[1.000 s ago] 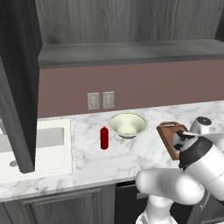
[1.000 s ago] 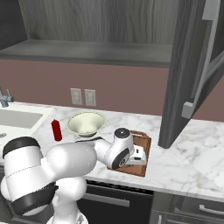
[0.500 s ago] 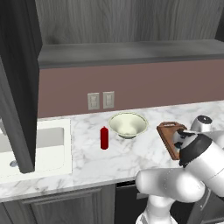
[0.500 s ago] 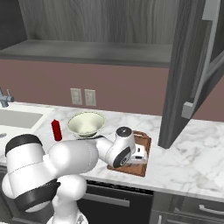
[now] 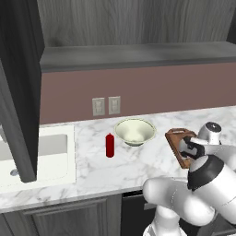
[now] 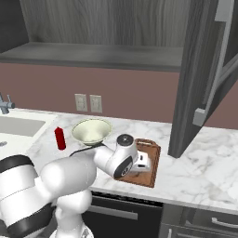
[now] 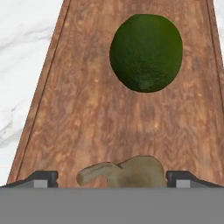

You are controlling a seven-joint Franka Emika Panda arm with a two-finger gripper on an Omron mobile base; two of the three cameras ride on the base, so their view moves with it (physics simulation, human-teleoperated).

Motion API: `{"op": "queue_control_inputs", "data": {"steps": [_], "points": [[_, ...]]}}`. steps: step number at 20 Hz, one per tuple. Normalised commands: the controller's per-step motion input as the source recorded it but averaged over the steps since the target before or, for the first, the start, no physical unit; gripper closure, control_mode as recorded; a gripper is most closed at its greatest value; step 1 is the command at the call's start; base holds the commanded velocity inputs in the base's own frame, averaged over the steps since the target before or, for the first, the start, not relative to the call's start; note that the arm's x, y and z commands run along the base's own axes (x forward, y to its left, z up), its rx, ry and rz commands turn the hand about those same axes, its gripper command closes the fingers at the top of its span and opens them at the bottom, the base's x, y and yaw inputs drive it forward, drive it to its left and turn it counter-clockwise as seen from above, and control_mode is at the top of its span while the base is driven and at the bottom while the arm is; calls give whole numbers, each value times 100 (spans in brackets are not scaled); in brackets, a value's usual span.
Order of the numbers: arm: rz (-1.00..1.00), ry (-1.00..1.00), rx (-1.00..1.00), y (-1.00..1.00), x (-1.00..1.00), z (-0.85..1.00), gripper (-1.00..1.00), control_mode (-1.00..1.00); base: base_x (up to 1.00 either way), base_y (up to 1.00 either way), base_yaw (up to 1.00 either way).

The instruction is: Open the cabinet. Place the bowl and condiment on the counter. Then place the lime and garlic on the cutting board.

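Spreading wide since before, fingers point(image 7: 43, 178) flank garlic point(image 7: 124, 172) on cutting board point(image 7: 78, 113).

The lime point(image 7: 146, 52) is dark green with a finely pitted skin. The garlic point(image 7: 124, 173) is dull brownish tan. The cutting board point(image 7: 87, 113) is reddish-brown wood with darker streaked grain. The tabletop point(image 5: 92, 170) is white marble veined in grey. The bowl point(image 5: 134, 131) is cream-white, the condiment point(image 5: 109, 145) bottle plain red. The cabinet point(image 6: 204, 79) is dark grey wood grain. The wall point(image 5: 161, 87) behind is dusky mauve.
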Motion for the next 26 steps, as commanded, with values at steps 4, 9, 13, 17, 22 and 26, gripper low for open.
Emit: {"op": "queue_control_inputs", "data": {"steps": [4, 9, 13, 17, 22, 26], "points": [[-1, -6, 0, 20, 0, 36, -100, -100, 0, 0, 0], [-1, -14, 0, 5, -4, 53, -100, -100, 0, 0, 0], [-3, -19, 0, 5, -12, 63, -100, -100, 0, 0, 0], [-6, -18, 0, 14, -16, 70, -100, -100, 0, 0, 0], [-8, -23, -1, 27, -13, 65, -100, -100, 0, 0, 0], [-18, -20, -6, 43, -23, 66, -100, -100, 0, 0, 0]]}}
